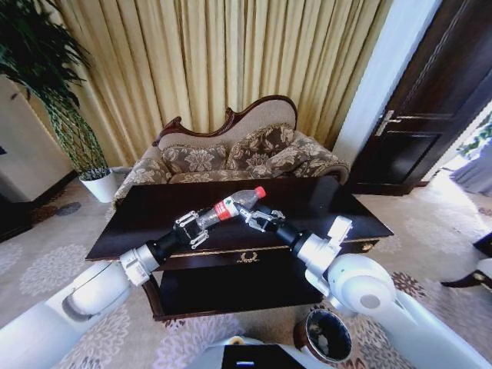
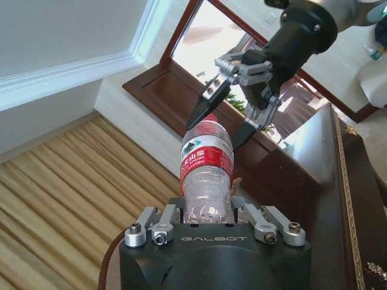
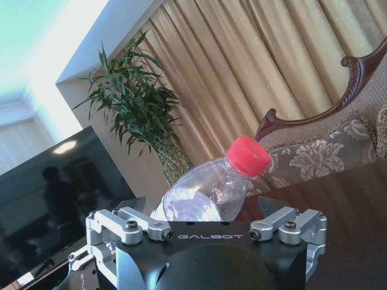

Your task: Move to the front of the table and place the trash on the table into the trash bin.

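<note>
On the left of the head view, the left gripper (image 1: pixel 191 228) is held above the table (image 1: pixel 154 219), its fingers clamped on the base end of the water bottle (image 1: pixel 228 207). The bottle is carried in the air, tilted, red cap uppermost and pointing towards the sofa (image 1: pixel 238 154). Just right of it the right gripper (image 1: pixel 257 219) is set at the bottle's neck end, under the cap. Lower right, on the carpet beside the robot's body, the trash bin (image 1: pixel 324 336) is seen, black liner open, something pale inside.

Detail is added by the left wrist view: the bottle (image 2: pixel 207 175) is shown seated between the left gripper's fingers (image 2: pixel 158 225), red-and-white label facing the camera, and beyond it the right gripper (image 2: pixel 239 96) is seen with jaws spread either side of the bottle's far end, not pressed onto it. The table's glossy top (image 2: pixel 314 157) runs along one side.

From the right wrist view, the bottle (image 3: pixel 208 190) is shown between the right gripper's (image 3: pixel 205 208) parted fingers, red cap clear; whether contact is made cannot be told here. A potted plant (image 3: pixel 136 109), a dark screen (image 3: pixel 54 193) and the sofa's carved back (image 3: pixel 338 96) are picked up behind.
</note>
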### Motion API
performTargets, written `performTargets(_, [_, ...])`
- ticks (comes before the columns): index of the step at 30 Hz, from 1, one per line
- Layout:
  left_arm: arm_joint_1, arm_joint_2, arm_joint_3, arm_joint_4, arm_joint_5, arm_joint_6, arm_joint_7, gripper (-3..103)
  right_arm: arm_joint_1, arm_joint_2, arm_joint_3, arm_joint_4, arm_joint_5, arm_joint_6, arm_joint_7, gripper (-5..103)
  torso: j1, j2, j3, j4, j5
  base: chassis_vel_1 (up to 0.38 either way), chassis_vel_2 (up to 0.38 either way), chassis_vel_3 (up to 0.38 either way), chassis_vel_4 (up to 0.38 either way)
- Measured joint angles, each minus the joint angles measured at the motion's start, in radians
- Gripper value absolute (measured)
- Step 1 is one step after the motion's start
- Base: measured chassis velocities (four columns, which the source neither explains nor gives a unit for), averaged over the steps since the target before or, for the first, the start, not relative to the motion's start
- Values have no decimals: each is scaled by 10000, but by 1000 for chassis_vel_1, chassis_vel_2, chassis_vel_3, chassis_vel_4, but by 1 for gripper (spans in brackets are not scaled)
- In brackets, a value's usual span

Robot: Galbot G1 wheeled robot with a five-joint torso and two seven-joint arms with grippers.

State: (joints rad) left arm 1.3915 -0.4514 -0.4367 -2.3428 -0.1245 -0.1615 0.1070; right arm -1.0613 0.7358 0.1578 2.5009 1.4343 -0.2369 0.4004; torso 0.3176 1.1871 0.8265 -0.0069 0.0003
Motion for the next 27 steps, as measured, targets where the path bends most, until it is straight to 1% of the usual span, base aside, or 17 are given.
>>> performTargets(7, [-27, 87, 116, -82, 115, -45, 142, 36, -17, 93, -89, -21, -21, -36, -17, 100, 0, 0, 0, 0, 0, 0, 0, 0, 0])
performTargets(18, [-86, 97, 353, -88, 244, -74, 190, 36, -97, 88, -116, -15, -88, -54, -95, 100, 0, -1, 0, 0, -1, 0, 0, 0, 0])
performTargets(19, [-86, 102, 356, -88, 253, -80, 202, 36, -117, 94, -131, -14, -125, -61, -106, 103, 0, -1, 0, 0, -1, 0, 0, 0, 0])
performTargets(21, [-87, 103, 363, -87, 258, -83, 192, 36, -150, 96, -145, -19, -221, -67, -108, 95, 0, -1, 0, 0, -1, 0, 0, 0, 0])
performTargets(22, [-87, 103, 363, -87, 258, -83, 192, 36, -150, 96, -145, -19, -221, -67, -108, 95, 0, -1, 0, 0, -1, 0, 0, 0, 0])
performTargets(24, [-73, 93, 390, -87, 273, -83, 184, 36, -199, 101, -136, -31, -288, -67, -96, 84, 0, 0, 0, 0, -1, 0, 0, 0, 0])
performTargets(25, [-73, 93, 390, -87, 273, -83, 184, 36, -199, 101, -136, -31, -288, -67, -96, 84, 0, 0, 0, 0, -1, 0, 0, 0, 0])
performTargets(27, [-48, 78, 414, -86, 300, -86, 182, 36, -262, 94, -109, -32, -343, -65, -76, 73, 0, -1, 0, 0, 0, 0, 0, 0, 0])
